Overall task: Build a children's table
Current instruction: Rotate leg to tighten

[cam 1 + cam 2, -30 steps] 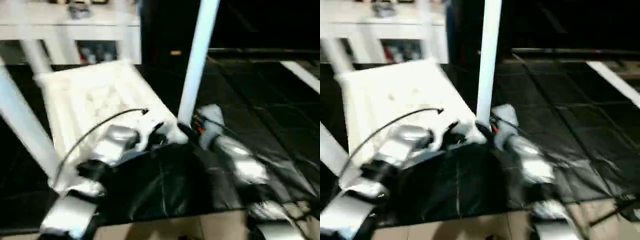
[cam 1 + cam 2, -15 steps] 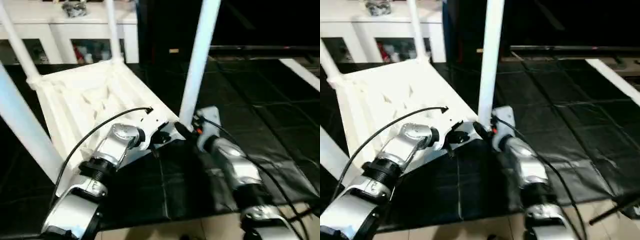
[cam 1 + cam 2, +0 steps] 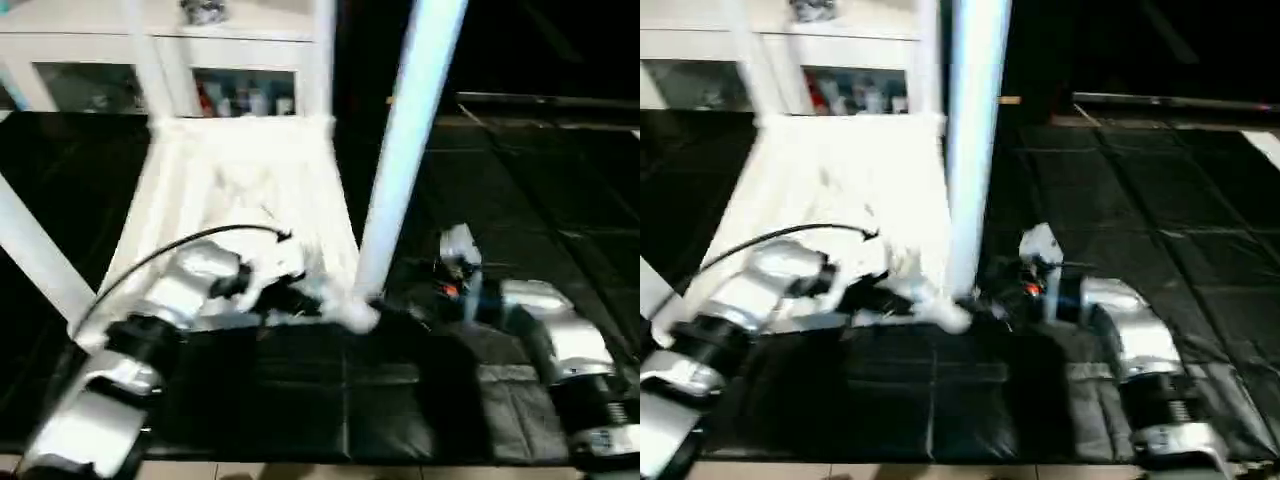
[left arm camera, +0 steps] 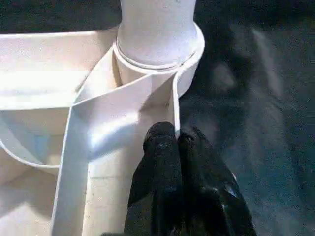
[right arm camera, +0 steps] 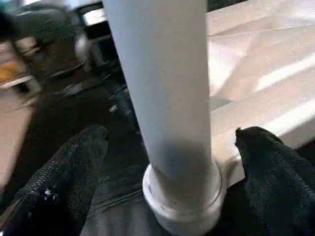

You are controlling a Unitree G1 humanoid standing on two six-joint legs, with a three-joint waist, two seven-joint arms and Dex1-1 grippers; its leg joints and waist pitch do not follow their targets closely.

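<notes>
The children's table (image 3: 240,205) lies upside down on the black floor mat (image 3: 520,230), ribbed underside up, with a leg (image 3: 405,150) standing in the near corner socket (image 4: 157,59). The left wrist view shows what the head views blur: the left gripper (image 4: 176,139), fingers pressed together, pinching the thin rim wall just beside that socket. The right wrist view shows the right gripper (image 5: 172,147) spread wide, one black finger on either side of the leg's base, not touching it. Behind stands a white cabinet (image 3: 200,60) with glass doors.
</notes>
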